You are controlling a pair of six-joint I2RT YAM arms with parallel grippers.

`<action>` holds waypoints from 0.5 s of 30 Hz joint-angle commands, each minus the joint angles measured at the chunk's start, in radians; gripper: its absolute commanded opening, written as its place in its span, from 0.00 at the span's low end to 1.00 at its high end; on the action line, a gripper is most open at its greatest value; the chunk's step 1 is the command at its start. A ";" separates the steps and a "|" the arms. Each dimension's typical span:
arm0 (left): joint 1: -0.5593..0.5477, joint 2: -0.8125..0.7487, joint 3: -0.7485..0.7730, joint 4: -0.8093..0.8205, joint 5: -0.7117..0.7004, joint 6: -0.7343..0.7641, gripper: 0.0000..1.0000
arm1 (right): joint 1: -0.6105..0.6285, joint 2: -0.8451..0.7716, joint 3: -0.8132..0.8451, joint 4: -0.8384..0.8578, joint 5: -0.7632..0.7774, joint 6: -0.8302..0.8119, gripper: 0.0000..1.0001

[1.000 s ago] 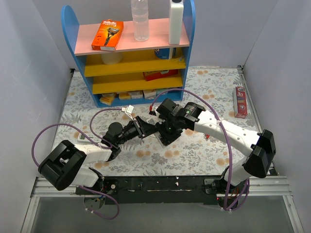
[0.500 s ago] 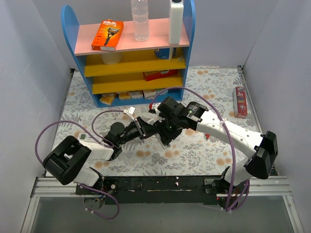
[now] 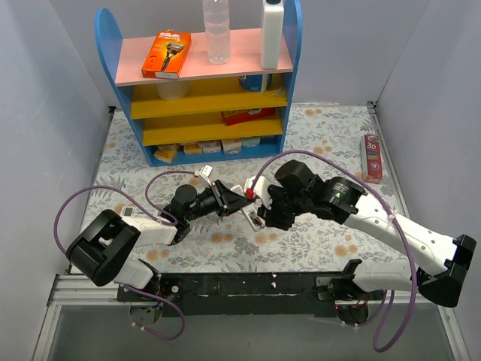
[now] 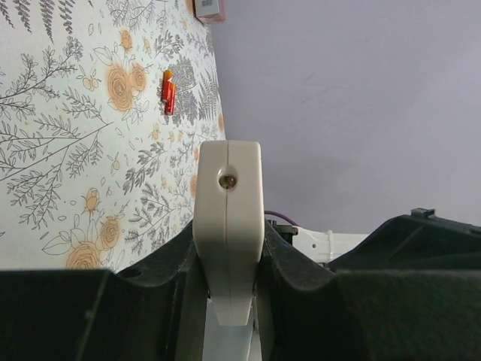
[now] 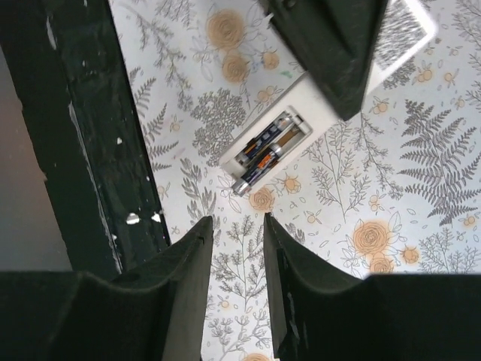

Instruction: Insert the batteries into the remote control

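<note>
Left gripper [image 4: 229,259] clamps remote control [image 4: 228,188] — right gripper [image 5: 236,229] ajar.

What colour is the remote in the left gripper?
The slim plastic remote control is white; left wrist view.

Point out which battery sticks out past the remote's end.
The battery nearer the right end effector, its metallic tip jutting beyond the remote control's white edge; the other battery lies wholly within the compartment.
</note>
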 commanded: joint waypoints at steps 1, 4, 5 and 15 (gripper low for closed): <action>0.005 -0.066 0.048 -0.074 0.030 -0.008 0.00 | 0.007 -0.052 -0.068 0.069 -0.089 -0.235 0.39; 0.008 -0.078 0.073 -0.131 0.047 -0.010 0.00 | 0.010 -0.059 -0.095 0.069 -0.095 -0.275 0.37; 0.006 -0.078 0.078 -0.139 0.057 -0.010 0.00 | 0.010 -0.059 -0.098 0.069 -0.098 -0.280 0.37; 0.006 -0.101 0.084 -0.146 0.073 -0.036 0.00 | 0.024 -0.047 -0.116 0.095 -0.118 -0.298 0.26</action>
